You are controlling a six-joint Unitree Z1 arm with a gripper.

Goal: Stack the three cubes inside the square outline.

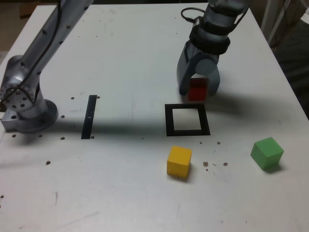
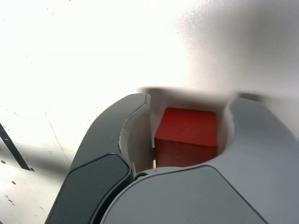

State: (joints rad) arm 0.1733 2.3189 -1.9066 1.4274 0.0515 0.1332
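Exterior view puts the red cube (image 1: 197,94) between the fingers (image 1: 198,91) (clamped or merely flanked, I cannot tell), just beyond the square outline's (image 1: 187,132) far edge.

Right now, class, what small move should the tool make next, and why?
Probably a gentle finish to closing the tool, without lifting: the red cube sits between its fingers, just outside the square outline.

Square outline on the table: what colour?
Black frame, with a pale centre; shows best in the exterior view.
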